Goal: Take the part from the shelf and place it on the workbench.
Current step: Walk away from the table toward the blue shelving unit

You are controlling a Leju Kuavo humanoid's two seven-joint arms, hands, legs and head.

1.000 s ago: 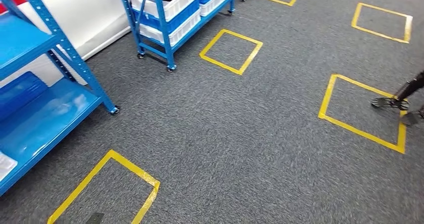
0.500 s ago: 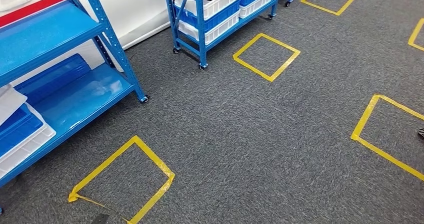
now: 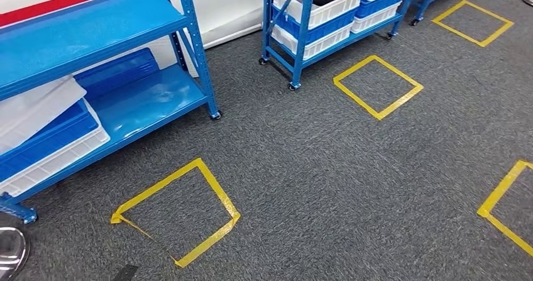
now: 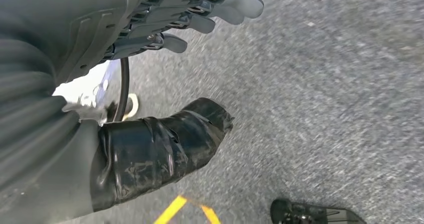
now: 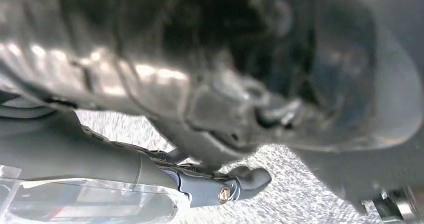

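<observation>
The fingers (image 4: 200, 23) of the left hand (image 4: 107, 43) are seen stretched out and spread apart from the dark taped thumb (image 4: 160, 149), released, with nothing between them; grey carpet (image 4: 325, 98) is seen beyond them. The right hand (image 5: 150, 169) is shown blurred in its wrist view: one dark finger (image 5: 250, 179) is made out, and a clear plastic wrapping (image 5: 90, 201) is seen just beside the hand, but it cannot be told whether that is gripped, nor whether the part is inside it. In the head view, a blue shelf (image 3: 94, 26) is found at the left edge of the floor, and a white bin (image 3: 60, 158) with a blue bin (image 3: 44, 133) nested in it is carried on its lower level. A second blue shelf (image 3: 302, 36), on castors, is placed further back and is loaded with white and blue crates (image 3: 320, 11). Squares of yellow tape (image 3: 217, 193) are laid on the carpet, one near the first shelf and another (image 3: 377, 86) near the second.
</observation>
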